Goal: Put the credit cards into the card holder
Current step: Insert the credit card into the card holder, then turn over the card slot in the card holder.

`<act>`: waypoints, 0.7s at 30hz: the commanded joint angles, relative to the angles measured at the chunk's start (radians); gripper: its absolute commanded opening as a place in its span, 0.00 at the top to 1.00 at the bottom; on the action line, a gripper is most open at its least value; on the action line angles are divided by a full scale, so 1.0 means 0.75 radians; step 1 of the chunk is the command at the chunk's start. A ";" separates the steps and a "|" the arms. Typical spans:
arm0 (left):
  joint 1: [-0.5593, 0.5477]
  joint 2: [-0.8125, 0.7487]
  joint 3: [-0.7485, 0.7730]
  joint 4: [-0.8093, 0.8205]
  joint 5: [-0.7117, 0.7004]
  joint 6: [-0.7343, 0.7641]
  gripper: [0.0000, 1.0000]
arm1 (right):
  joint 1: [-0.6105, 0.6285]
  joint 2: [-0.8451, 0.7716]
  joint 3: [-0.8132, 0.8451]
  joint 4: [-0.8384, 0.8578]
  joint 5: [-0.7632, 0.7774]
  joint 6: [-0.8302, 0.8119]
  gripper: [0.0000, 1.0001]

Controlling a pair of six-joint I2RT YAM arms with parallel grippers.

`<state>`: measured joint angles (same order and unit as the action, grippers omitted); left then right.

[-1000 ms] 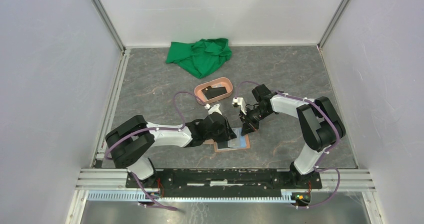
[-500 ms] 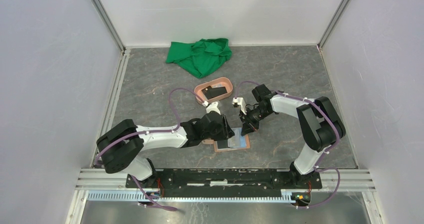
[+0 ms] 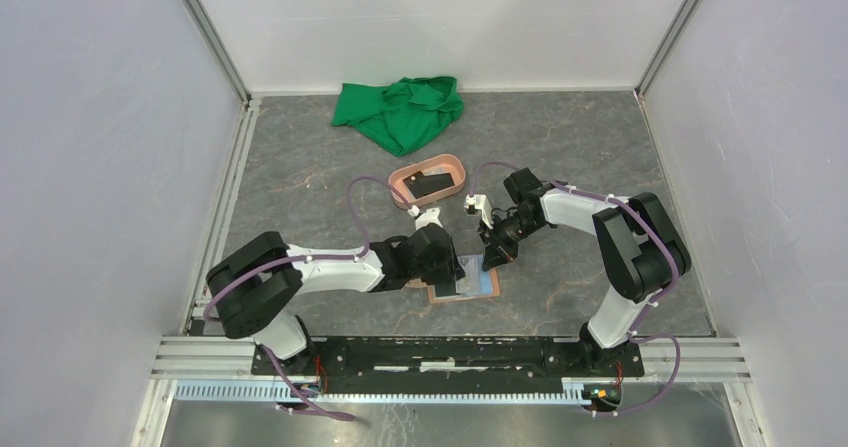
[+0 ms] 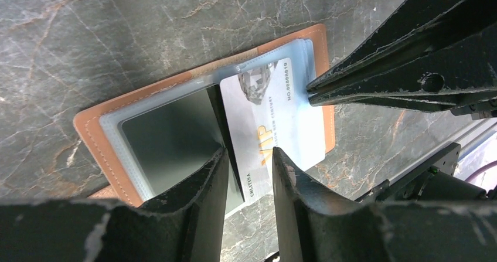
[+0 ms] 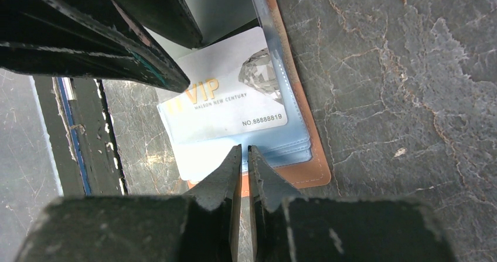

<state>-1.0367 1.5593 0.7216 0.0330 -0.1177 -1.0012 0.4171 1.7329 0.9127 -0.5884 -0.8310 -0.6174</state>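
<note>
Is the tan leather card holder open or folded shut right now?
Open. The tan leather card holder lies spread flat, its clear plastic sleeves facing up with a pale blue VIP card lying on them.

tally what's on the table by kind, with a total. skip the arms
Credit cards: 3 visible (light VIP one, dark one beside it, dark one in the tray)
Card holder: 1
Pink tray: 1
Green cloth: 1
Total: 6

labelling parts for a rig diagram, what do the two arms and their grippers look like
The left arm and right arm have white links, bulky black joints and looping purple cables. The left gripper and right gripper are black, tapered, scuffed pale along edges.
</note>
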 commanded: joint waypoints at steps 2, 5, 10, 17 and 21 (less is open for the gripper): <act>-0.017 0.045 0.071 0.009 0.032 0.064 0.61 | 0.009 0.010 0.033 0.015 -0.007 -0.012 0.86; -0.020 0.060 0.093 0.018 0.043 0.072 0.64 | 0.009 0.011 0.032 0.013 -0.007 -0.012 0.86; -0.027 0.097 0.132 0.025 0.069 0.083 0.65 | 0.011 0.009 0.033 0.012 -0.009 -0.012 0.87; -0.035 0.136 0.162 0.054 0.091 0.085 0.65 | 0.011 0.000 0.039 0.004 -0.020 -0.024 0.87; -0.034 0.141 0.163 0.068 0.087 0.082 0.65 | 0.008 -0.033 0.047 -0.012 -0.056 -0.051 0.85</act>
<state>-1.0515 1.6531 0.8005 0.0242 -0.0685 -0.9737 0.4171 1.7329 0.9180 -0.5953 -0.8307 -0.6262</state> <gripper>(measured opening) 0.352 0.138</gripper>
